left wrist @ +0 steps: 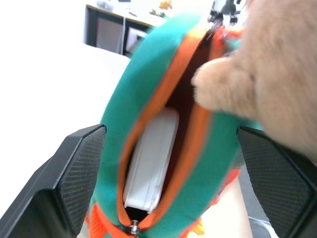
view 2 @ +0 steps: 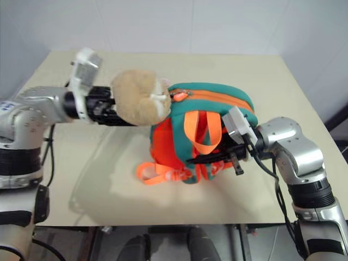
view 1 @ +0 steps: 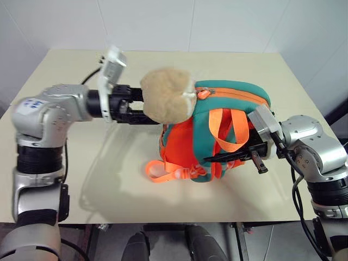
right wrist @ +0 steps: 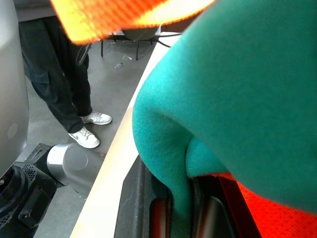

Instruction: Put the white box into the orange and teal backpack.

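head views: the orange and teal backpack [view 1: 217, 130] stands on the tabletop [view 1: 109, 179]; the right pincer [view 1: 247, 155] pinches its teal fabric. left wrist view: the left pincer [left wrist: 171, 173] is spread; the white box [left wrist: 153, 163] sits inside the unzipped opening, so only letting go looks left.

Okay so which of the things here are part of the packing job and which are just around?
Part of the job: white box inside the open orange and teal backpack; left gripper, open; right gripper, shut on backpack fabric.
Just around: table; a person's legs beside it.
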